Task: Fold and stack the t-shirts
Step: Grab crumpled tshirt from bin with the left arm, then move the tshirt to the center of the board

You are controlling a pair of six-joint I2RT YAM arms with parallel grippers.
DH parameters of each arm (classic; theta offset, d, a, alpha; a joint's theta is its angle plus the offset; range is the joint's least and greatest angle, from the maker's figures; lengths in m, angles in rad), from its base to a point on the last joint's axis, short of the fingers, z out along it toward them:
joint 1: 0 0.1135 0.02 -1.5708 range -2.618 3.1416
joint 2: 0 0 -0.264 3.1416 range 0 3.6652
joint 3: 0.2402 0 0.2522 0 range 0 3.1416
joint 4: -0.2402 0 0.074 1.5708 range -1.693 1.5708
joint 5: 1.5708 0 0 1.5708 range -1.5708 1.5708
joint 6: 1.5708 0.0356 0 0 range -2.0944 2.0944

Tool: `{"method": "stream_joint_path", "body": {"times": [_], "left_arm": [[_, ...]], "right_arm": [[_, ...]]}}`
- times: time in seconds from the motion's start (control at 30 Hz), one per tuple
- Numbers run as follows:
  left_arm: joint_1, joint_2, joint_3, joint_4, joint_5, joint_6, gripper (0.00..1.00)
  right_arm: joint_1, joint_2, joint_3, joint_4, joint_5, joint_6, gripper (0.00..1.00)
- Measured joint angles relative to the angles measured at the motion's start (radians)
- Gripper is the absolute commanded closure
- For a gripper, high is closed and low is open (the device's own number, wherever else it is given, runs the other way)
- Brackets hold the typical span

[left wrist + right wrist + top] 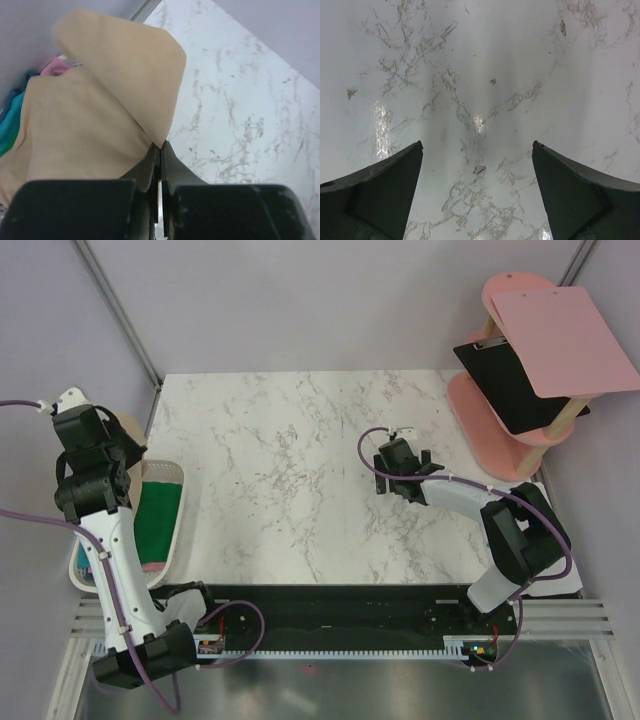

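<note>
Left gripper (160, 149) clamped on edge of tan t-shirt (90, 120); right gripper (477, 150) apart above table (480, 60). Shallow pinch may slip on lifting.

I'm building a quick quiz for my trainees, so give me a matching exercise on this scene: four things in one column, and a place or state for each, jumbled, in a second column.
Column one
1. left jaws
2. right jaws
3. green t-shirt
4. pink clipboard

Column two
A. lying in the white basket
B. open above the marble table
C. on top of the pink stand
D. shut on the tan t-shirt

Pairs: 1-D, 2-B, 3-A, 4-C
</note>
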Motion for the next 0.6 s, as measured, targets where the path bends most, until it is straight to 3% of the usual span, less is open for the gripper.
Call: {"method": "stream_joint_path", "body": {"times": [0.13,0.23,0.6], "left_arm": [[-0.022,-0.013,0.066,-0.013,0.144,-0.007,0.98],[-0.098,-0.003,0.083,-0.022,0.211,-0.018,0.98],[-0.787,0.22,0.142,-0.011,0.18,-0.066,0.98]], "right_arm": [[-0.004,0.0,0.005,-0.012,0.019,0.011,0.02],[-0.014,-0.005,0.011,-0.021,0.032,0.019,0.02],[-0.043,-0.087,0.012,-0.067,0.072,0.033,0.02]]}}
